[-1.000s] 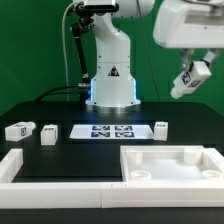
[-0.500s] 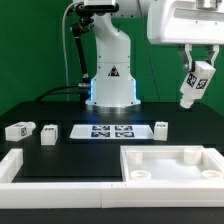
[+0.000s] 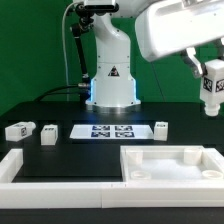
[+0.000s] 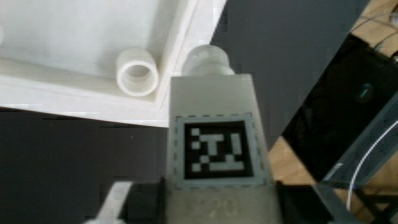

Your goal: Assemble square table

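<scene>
My gripper clamps a leg near upright above the square top; if its tip meets the corner hole off-centre, it could jam or twist in my grip.

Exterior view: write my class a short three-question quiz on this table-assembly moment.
1. True or false: the claw holds a short white plastic tagged leg in the air.
2. How many loose legs lie on the black table?
3. The white plastic square tabletop with raised rim lies: A at the exterior view's right; B at the exterior view's left; C in the claw.
Key: 1 true; 2 three; 3 A.
</scene>
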You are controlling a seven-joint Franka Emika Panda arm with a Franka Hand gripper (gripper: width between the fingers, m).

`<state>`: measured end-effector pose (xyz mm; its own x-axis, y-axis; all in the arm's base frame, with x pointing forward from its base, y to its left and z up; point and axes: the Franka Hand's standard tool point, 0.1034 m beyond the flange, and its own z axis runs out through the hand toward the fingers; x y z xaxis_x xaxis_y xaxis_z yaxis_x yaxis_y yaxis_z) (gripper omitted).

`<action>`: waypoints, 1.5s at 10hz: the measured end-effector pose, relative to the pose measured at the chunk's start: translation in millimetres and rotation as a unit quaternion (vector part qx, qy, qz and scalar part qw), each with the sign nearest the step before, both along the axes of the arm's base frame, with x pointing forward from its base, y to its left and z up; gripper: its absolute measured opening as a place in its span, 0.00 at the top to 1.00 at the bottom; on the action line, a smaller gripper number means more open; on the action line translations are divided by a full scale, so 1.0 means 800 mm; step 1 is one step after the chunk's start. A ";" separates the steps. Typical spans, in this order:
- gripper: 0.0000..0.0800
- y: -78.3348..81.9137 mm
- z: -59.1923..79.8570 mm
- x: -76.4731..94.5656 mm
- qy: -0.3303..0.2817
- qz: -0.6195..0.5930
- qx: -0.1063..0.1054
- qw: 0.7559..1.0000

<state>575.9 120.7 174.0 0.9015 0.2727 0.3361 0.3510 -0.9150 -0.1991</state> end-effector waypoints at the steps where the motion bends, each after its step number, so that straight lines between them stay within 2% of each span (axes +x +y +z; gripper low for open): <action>1: 0.64 -0.004 -0.008 -0.004 -0.057 0.005 -0.032 0.998; 2: 0.64 -0.004 -0.020 -0.019 -0.042 0.007 -0.033 0.999; 3: 0.64 -0.008 -0.017 -0.014 -0.044 0.005 -0.034 0.998; 4: 0.64 -0.027 -0.022 -0.010 -0.073 0.018 -0.057 0.996; 5: 0.64 -0.038 -0.028 -0.006 -0.075 0.015 -0.060 0.995; 8: 0.64 -0.040 -0.034 0.027 -0.078 0.001 -0.046 0.996; 9: 0.64 -0.040 -0.029 0.034 -0.076 -0.005 -0.039 0.996; 14: 0.64 -0.042 -0.034 0.033 -0.077 -0.005 -0.045 0.996; 15: 0.64 -0.050 -0.039 0.045 -0.114 -0.011 -0.064 0.991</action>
<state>612.2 80.5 142.5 0.8119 0.3077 0.4961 0.3537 -0.9354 0.0013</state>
